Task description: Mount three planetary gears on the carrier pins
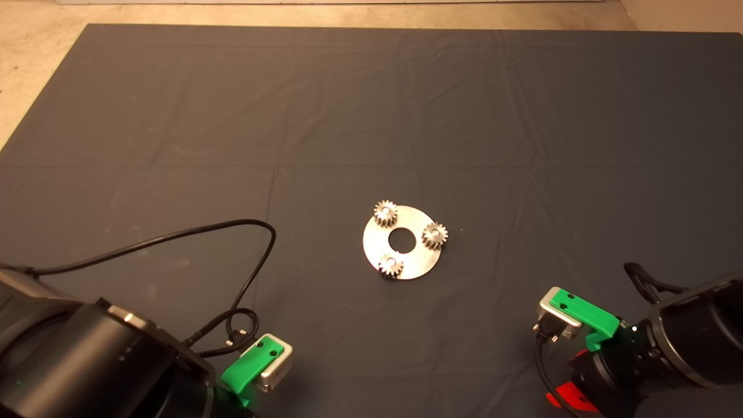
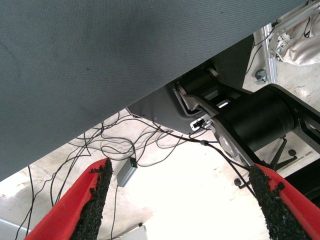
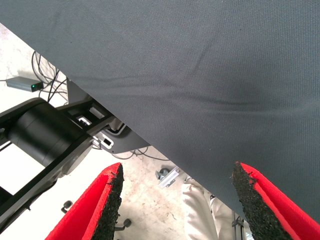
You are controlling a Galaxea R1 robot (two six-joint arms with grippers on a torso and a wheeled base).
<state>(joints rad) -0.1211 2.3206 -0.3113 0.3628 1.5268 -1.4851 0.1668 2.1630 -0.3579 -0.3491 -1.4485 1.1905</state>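
Observation:
A shiny round carrier disc point(image 1: 415, 261) with a large centre hole lies on the mat, a little right of centre. Three small silver planetary gears sit on it around the hole: one at the far left point(image 1: 385, 212), one at the right point(image 1: 434, 234), one at the near edge point(image 1: 391, 266). The carrier pins are hidden inside the gears' centres. My left gripper point(image 2: 182, 205) waits at the lower left edge of the mat, open and empty. At the lower right edge my right gripper point(image 3: 175, 205) is parked, open, with nothing between its fingers.
A black cable point(image 1: 174, 238) loops over the mat from the left arm toward the middle. Both wrist views show the mat's front edge point(image 2: 150, 95), with floor cables and the robot's black base point(image 2: 255, 120) beyond it.

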